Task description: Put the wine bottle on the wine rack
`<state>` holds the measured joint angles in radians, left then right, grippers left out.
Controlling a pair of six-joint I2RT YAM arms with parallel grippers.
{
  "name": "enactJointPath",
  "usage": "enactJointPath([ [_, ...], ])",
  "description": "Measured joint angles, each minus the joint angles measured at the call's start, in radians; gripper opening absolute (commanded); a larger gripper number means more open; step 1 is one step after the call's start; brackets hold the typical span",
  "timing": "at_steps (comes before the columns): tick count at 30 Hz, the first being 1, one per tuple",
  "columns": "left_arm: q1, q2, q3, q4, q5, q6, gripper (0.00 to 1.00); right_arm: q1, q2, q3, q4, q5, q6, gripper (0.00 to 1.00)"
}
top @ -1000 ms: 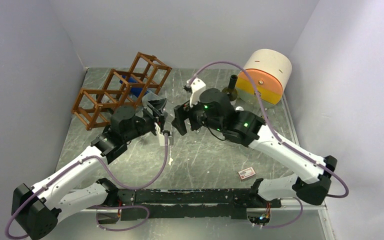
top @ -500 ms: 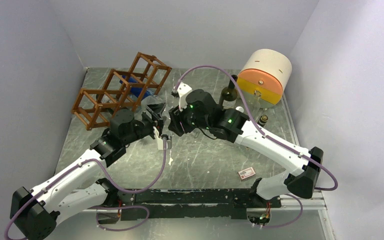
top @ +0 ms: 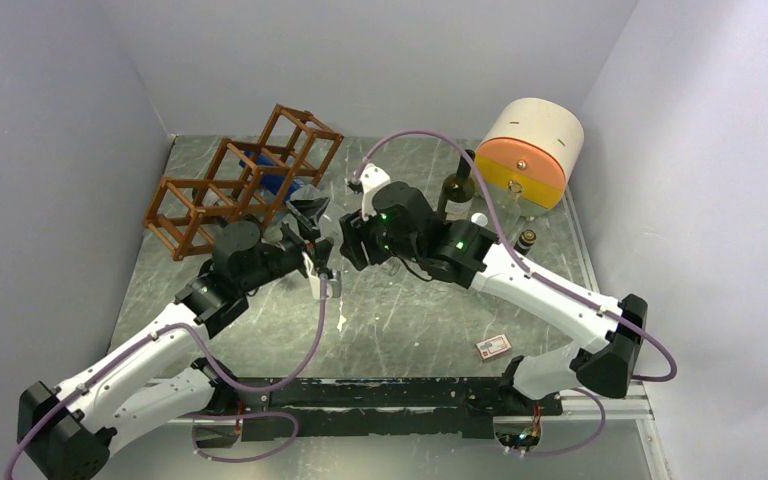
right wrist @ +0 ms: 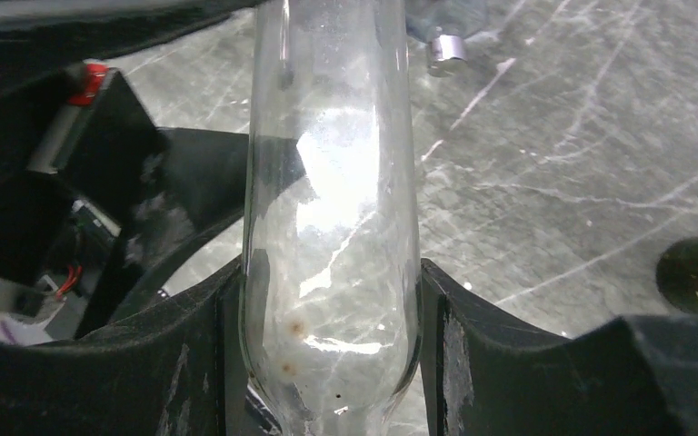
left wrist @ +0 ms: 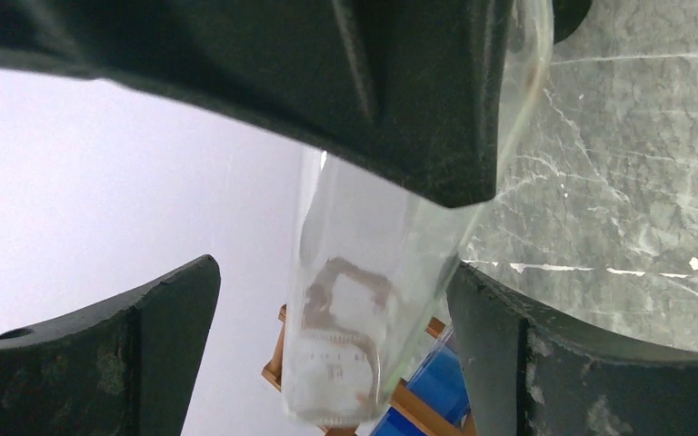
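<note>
A clear glass wine bottle [top: 310,209] hangs above the table between the two arms. My right gripper [right wrist: 332,268] is shut on the wine bottle [right wrist: 332,182], both fingers pressed against its sides. My left gripper [left wrist: 332,272] is open around the labelled end of the bottle [left wrist: 354,327], with a wide gap on the left side. In the top view the left gripper [top: 305,242] and right gripper [top: 345,245] face each other. The reddish-brown wine rack [top: 235,185] stands at the back left, beyond the bottle; a corner of the rack [left wrist: 418,406] shows behind the glass.
A blue object [top: 272,172] lies inside the rack. A cream and orange drum [top: 530,150] stands at the back right, with a dark bottle [top: 459,182] beside it and a small bottle [top: 526,240] nearer. A small card [top: 493,346] lies at the front right.
The right arm moved down and shut on the bottle. The left gripper, which had been shut on the bottle, has opened and drawn back slightly.
</note>
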<state>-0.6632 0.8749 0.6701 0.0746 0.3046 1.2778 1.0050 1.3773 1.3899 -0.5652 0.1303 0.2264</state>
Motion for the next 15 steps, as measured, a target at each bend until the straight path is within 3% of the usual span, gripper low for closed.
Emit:
enactJointPath([
  [3,-0.001,-0.008,0.000,-0.001,0.008,-0.029,0.97,-0.001,-0.011,-0.016,0.003,0.056,0.014,0.00],
  [7,-0.001,-0.032,0.006,0.014,0.010,-0.177,0.97,-0.001,-0.023,-0.030,0.015,0.125,0.035,0.00],
  [15,-0.001,-0.042,0.109,0.139,-0.217,-0.713,0.97,-0.004,-0.027,-0.101,0.073,0.173,0.065,0.00],
])
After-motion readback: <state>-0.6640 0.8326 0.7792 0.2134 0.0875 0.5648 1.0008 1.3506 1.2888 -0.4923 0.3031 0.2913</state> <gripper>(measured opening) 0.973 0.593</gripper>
